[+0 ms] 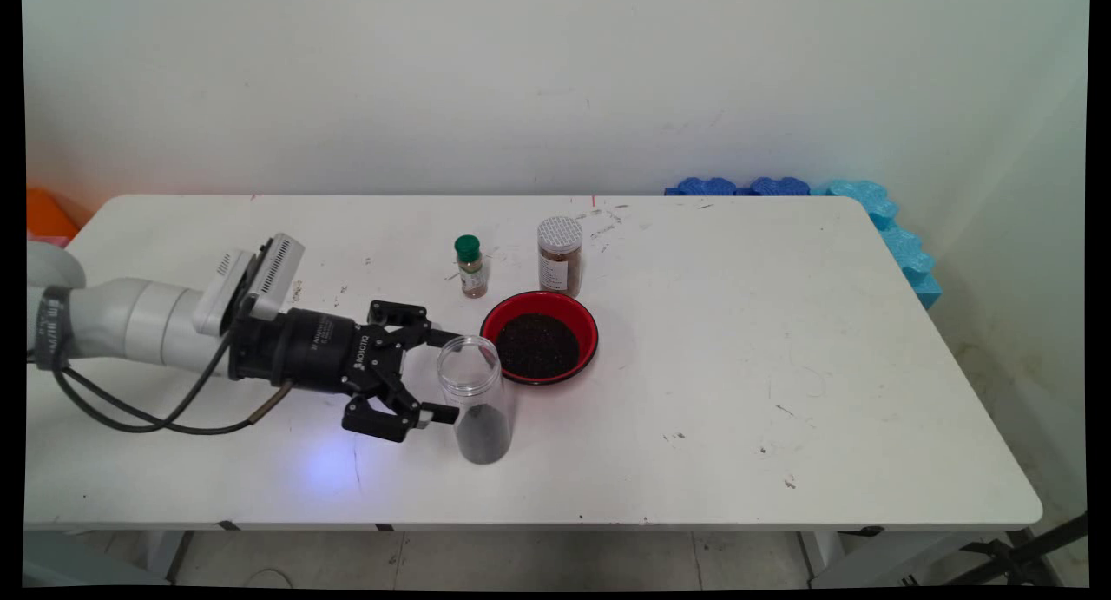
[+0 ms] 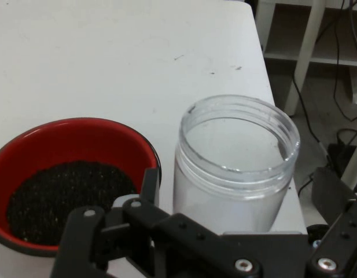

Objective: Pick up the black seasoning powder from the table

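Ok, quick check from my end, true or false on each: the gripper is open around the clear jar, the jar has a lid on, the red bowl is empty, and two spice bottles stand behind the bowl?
1. The gripper is open, fingers either side of the clear jar. True.
2. The jar has a lid on. False: its mouth is open, with dark grains at the bottom.
3. The red bowl is empty. False: it holds dark grains.
4. Two bottles stand behind the bowl. True: a green-capped bottle and a silver-capped bottle.
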`<state>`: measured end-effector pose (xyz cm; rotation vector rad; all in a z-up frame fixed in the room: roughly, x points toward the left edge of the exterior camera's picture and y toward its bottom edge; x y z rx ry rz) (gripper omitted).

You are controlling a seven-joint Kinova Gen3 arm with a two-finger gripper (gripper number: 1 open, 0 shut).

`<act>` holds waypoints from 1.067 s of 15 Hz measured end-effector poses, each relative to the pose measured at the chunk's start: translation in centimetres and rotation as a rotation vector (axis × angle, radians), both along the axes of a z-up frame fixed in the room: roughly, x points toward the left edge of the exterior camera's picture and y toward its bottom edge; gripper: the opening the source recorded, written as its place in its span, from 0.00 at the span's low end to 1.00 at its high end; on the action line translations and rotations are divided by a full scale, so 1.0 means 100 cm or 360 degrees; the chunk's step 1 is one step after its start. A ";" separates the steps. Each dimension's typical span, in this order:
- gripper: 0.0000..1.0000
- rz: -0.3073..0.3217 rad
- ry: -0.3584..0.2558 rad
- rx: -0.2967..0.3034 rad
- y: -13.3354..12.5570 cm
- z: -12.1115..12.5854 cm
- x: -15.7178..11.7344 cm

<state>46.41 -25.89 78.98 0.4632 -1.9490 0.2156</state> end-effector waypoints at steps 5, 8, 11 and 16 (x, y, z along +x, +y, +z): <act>1.00 0.0009 0.0016 -0.0003 -0.003 -0.002 -0.005; 1.00 0.0016 0.0028 -0.0006 -0.005 -0.001 -0.008; 1.00 0.0019 0.0033 -0.0006 -0.007 0.001 -0.008; 1.00 0.0019 0.0044 0.0000 -0.007 0.002 -0.010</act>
